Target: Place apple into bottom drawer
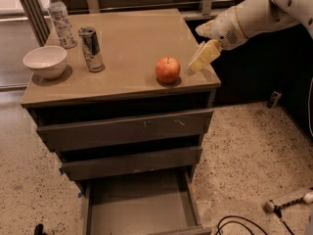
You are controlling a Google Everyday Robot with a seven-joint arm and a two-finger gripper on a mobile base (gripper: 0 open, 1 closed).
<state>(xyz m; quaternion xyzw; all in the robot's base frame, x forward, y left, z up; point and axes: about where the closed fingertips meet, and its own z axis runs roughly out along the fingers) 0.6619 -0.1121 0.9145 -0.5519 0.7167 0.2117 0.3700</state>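
Smooth cabinet top (137, 43) bears round apple (167, 69) beside pale claw (193, 68).

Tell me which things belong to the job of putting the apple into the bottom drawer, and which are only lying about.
For the job: apple, on the cabinet top; bottom drawer, pulled open; gripper, just right of the apple.
Lying about: bowl, can, bottle, all on the left side of the top.
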